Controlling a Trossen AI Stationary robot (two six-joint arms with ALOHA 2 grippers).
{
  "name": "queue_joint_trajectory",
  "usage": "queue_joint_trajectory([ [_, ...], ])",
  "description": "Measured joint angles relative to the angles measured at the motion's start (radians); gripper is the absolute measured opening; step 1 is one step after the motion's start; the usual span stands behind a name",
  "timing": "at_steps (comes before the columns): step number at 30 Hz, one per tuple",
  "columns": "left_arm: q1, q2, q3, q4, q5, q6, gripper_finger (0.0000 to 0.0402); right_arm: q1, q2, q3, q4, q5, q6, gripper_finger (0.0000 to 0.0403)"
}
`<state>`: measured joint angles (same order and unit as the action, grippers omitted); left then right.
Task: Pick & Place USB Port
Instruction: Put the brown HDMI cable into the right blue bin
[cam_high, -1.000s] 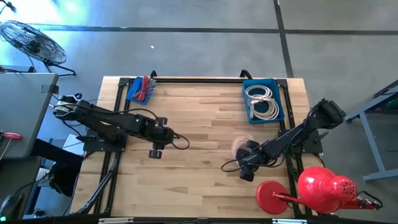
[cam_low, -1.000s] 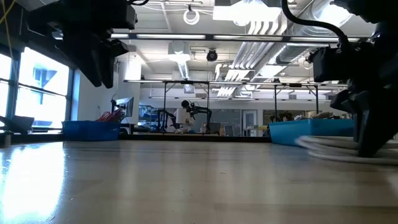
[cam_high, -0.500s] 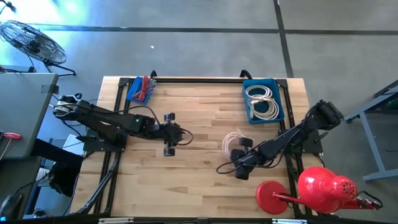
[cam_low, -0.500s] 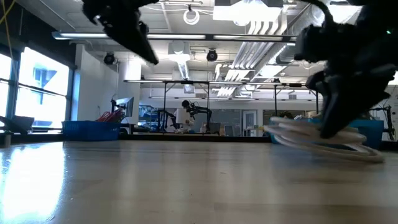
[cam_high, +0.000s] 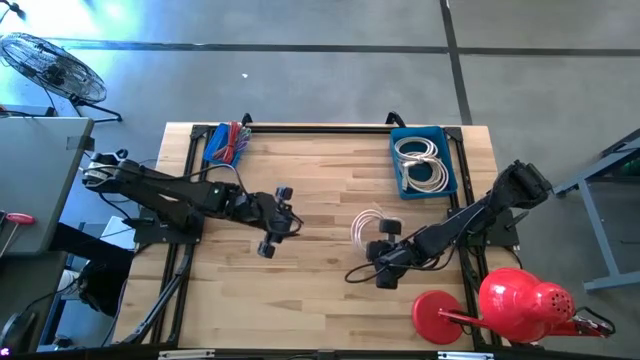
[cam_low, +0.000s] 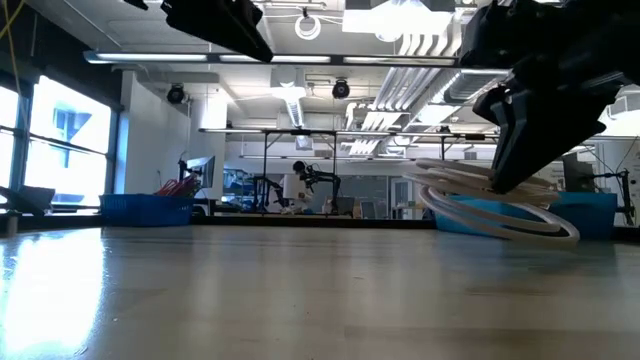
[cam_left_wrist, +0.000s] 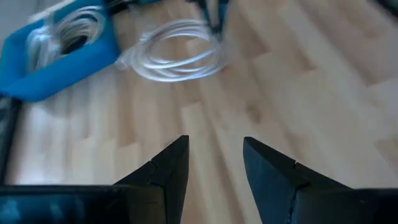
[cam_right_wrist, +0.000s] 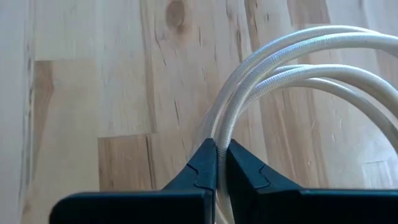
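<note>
Low view cuts both arms off at the top edge, so only dark undersides hang into sight, and the far bins are thin blue strips against the busy room behind. From above, the right gripper (cam_high: 377, 237) stands out clearly at the end of its arm, but its grip is hard to judge there. The right wrist view settles it: the two dark fingers (cam_right_wrist: 202, 163) are pinched together on strands of the white USB cable coil (cam_right_wrist: 292, 68), with hardly a sliver of gap between them. The coil (cam_high: 367, 226) sits near the middle of the wooden table (cam_high: 320, 300), right of centre, just beside the right gripper. In the low view it (cam_low: 485, 205) hangs tilted from the dark gripper, and it looks clear of the tabletop, though I would not swear to that from this angle. No plug end can be made out on it anywhere.

The left gripper (cam_high: 272, 222) hovers left of centre, well apart from the coil. Its own camera shows its fingers (cam_left_wrist: 165, 168) standing partly apart with bare wood between them, holding nothing; that picture is blurred, and the coil shows only as a pale loop farther off.

At the table's far edge sits a blue bin (cam_high: 447, 160) with more white coils, and a second blue bin (cam_high: 211, 145) holds red and mixed cables. A red desk lamp (cam_high: 520, 303) stands at the near right corner.
</note>
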<state>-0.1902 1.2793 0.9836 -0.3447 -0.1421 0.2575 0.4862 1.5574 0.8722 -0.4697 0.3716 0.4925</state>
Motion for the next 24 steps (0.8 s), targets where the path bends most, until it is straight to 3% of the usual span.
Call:
queue_joint_trajectory([
  [4, 0.0, 0.006, 0.0, 0.005, 0.06, -0.003, 0.0147, 0.0, -0.001, 0.0, -0.001, 0.007, -0.001, 0.0008],
  [9, 0.0, 0.011, 0.0, 0.004, 0.055, -0.046, 0.0147, 0.0, -0.001, 0.002, 0.011, 0.01, -0.011, 0.0008],
  [14, 0.0, 0.017, 0.0, 0.006, -0.079, -0.045, 0.0143, 0.0, -0.002, 0.029, 0.011, 0.028, -0.045, 0.0008],
  [17, 0.0, 0.017, 0.0, -0.012, -0.135, -0.021, 0.0104, 0.0, -0.002, 0.055, 0.005, 0.047, -0.081, 0.0008],
  [20, 0.0, 0.017, 0.0, -0.045, -0.149, 0.003, 0.0022, 0.0, -0.002, 0.085, -0.003, 0.056, -0.121, 0.0008],
  [24, 0.0, 0.015, 0.0, -0.116, -0.179, 0.001, 0.0006, 0.0, -0.002, 0.142, -0.04, 0.063, -0.192, 0.0008],
])
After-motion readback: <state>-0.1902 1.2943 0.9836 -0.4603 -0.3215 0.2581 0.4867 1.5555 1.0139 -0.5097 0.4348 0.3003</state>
